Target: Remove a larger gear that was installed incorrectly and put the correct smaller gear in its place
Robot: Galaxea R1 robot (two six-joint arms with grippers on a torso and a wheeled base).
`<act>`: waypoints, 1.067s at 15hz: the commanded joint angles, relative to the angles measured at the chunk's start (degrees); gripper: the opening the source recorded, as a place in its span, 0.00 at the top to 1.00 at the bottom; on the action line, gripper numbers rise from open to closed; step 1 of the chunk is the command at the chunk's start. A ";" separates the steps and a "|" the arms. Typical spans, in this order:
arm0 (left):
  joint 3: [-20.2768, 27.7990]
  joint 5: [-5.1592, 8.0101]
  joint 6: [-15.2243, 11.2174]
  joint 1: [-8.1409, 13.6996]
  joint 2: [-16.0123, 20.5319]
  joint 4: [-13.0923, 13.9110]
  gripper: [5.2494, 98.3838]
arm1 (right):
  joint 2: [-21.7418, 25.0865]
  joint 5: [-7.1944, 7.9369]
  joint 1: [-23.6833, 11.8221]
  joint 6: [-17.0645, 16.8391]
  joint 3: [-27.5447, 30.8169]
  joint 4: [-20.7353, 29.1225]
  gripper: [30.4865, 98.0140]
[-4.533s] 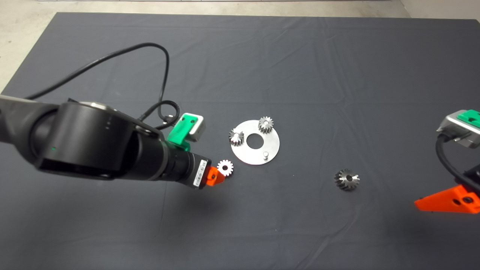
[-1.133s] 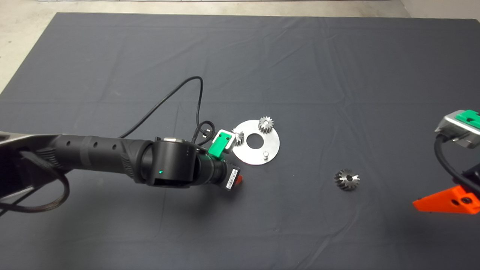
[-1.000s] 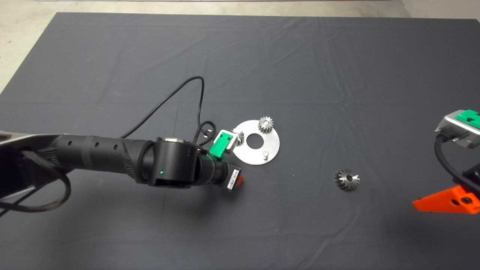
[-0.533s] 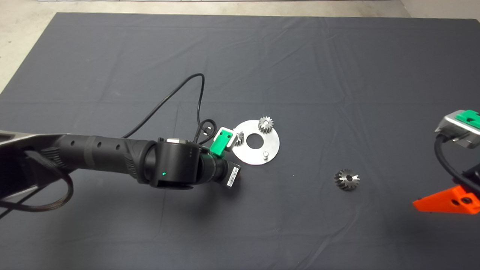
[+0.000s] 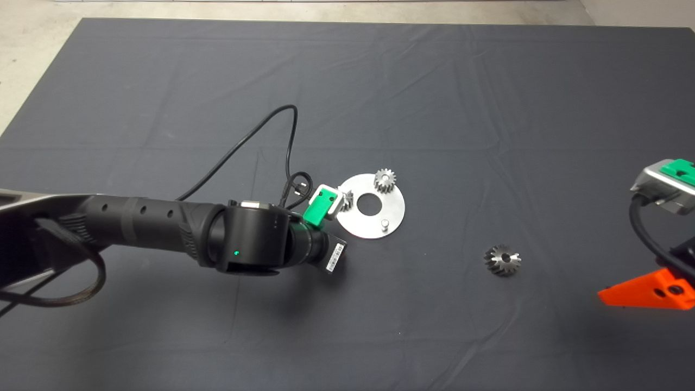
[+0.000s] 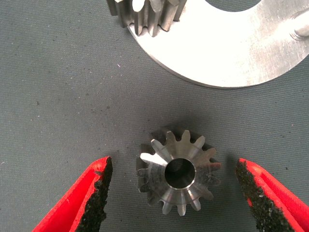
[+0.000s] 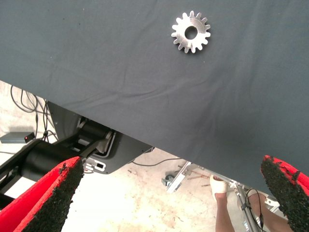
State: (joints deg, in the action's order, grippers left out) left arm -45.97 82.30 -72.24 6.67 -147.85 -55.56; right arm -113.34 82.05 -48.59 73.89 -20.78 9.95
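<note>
Head view shows the round plate (image 5: 374, 217) on the table (image 5: 434, 81) carrying two small gears, one at its far edge (image 5: 385, 180) and one at its left edge (image 5: 345, 199), plus a bare peg (image 5: 384, 223). My left arm covers the spot just short of the plate, so the smaller gear is hidden from above. Only the left wrist view shows it: the smaller gear (image 6: 177, 170) lies flat on the table, just beside the plate rim (image 6: 227, 53) and apart from it. My left hand (image 6: 174, 195) stands wide open around this gear, one finger (image 6: 94, 193) on each side, neither pad touching it; it holds nothing. The larger gear (image 5: 502, 260) lies alone on the table, well to the right of the plate, and appears again in the right wrist view (image 7: 190, 32). My right hand (image 5: 646, 293) waits at the right edge, fingers spread wide and empty.
</note>
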 commanded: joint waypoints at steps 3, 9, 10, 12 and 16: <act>0.90 0.58 1.07 0.25 -0.04 -2.06 0.36 | 0.17 -0.23 -1.16 0.38 0.32 1.74 0.02; 0.72 1.37 3.34 -0.86 -1.16 -3.23 0.41 | 0.17 -0.14 -1.16 0.38 0.27 1.74 0.02; 0.55 1.72 3.42 -0.86 -1.61 -3.23 0.41 | 0.17 -0.14 -1.16 0.38 0.32 1.74 0.02; 0.55 2.69 3.51 -0.86 -1.97 -3.32 0.42 | 0.26 -0.14 -1.16 0.38 0.29 1.83 0.02; 0.37 2.97 4.04 -1.06 -1.97 -3.94 0.47 | 0.26 -0.14 -1.16 0.38 0.32 1.83 0.02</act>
State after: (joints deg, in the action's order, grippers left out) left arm -46.00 84.48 -68.60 5.56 -149.74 -58.19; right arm -113.15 82.08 -48.59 73.89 -20.78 9.95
